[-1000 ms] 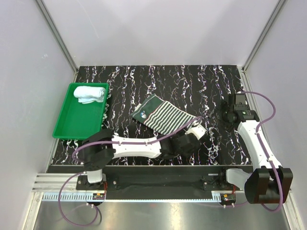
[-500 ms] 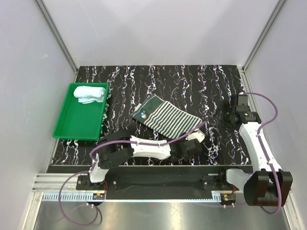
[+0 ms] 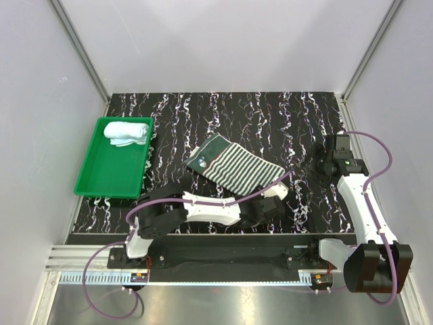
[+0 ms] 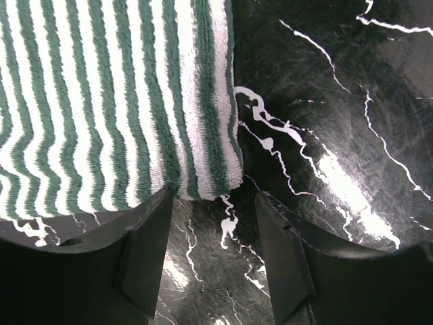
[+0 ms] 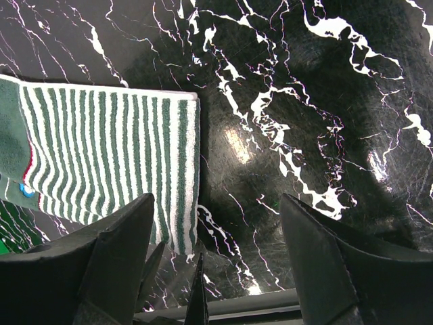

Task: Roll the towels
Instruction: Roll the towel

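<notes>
Since the left gripper [image 4: 213, 198] hovers part open and empty astride the near corner of the flat green-and-white striped terry towel [image 3: 237, 168] on the black marbled tabletop [image 3: 291, 115], it should probably pinch low, catching the hem itself.

Bright, even overhead light. The wrist cams are sharp at mid-range and soft up close.
Top view: diffuse light, walls nearly white, only faint soft shadows on the bench [image 3: 270, 115]. Left wrist cam: a white glare streak on the glossy bench ahead-right of the left hand [image 4: 213, 203]. Its fingers [image 4: 145, 250] are near-black and slightly out of focus, while the striped towel [image 4: 101, 101] pile ahead-left is crisp. Right wrist cam: a glare patch straight ahead of the right hand [image 5: 216, 203]. Its fingers [image 5: 115, 264] are dark, blurred silhouettes, and the bench is dimmer ahead-right.
</notes>
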Tool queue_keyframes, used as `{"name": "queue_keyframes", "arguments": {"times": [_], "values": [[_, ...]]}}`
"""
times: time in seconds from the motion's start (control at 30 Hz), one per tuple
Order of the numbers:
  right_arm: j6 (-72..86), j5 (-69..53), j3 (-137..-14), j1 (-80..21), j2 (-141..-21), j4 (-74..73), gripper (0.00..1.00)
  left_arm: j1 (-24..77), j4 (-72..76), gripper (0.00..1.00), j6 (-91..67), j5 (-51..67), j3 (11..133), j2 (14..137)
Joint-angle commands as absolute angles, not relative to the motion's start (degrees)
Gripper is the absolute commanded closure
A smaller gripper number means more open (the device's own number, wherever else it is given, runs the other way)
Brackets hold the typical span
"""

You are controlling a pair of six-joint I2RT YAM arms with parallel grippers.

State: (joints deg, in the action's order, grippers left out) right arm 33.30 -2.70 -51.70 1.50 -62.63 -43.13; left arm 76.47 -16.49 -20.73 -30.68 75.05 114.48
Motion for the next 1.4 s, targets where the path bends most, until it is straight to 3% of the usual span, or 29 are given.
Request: {"name": "queue_keyframes", "arguments": {"times": [0.0,0.47,0.6,0.97,1.03,1.17,1.37], "values": [[32.8,-3.2,-51.6,1.7,-62.3,-42.5,0.19,76.6,-14.1,0.43,-19.1,-33.8,78.0,111.7],[32.2,-2.7,-52.2,1.7,-63.5,-42.5,0.19,76.5,-12.5,0.43,-16.7,-32.3,82.0,116.6],[31.9,-1.9,-52.4,1.7,-63.5,-43.1,0.19,76.4,-13.0,0.51,-17.9,-30.9,82.2,118.6],[31.4,-1.7,-53.1,1.7,-63.6,-43.8,0.19,75.0,-12.9,0.59,-20.7,-29.9,78.5,119.5],[31.4,-1.6,-53.0,1.8,-63.5,-43.8,0.19,74.7,-12.0,0.67,-20.7,-29.4,77.2,119.3],[31.0,-1.2,-52.9,1.8,-63.4,-44.3,0.19,74.1,-11.7,1.0,-21.3,-26.9,76.6,119.2],[30.8,-0.4,-54.4,2.4,-62.6,-46.0,0.2,72.9,-13.5,1.0,-24.4,-15.1,76.1,115.1]]}}
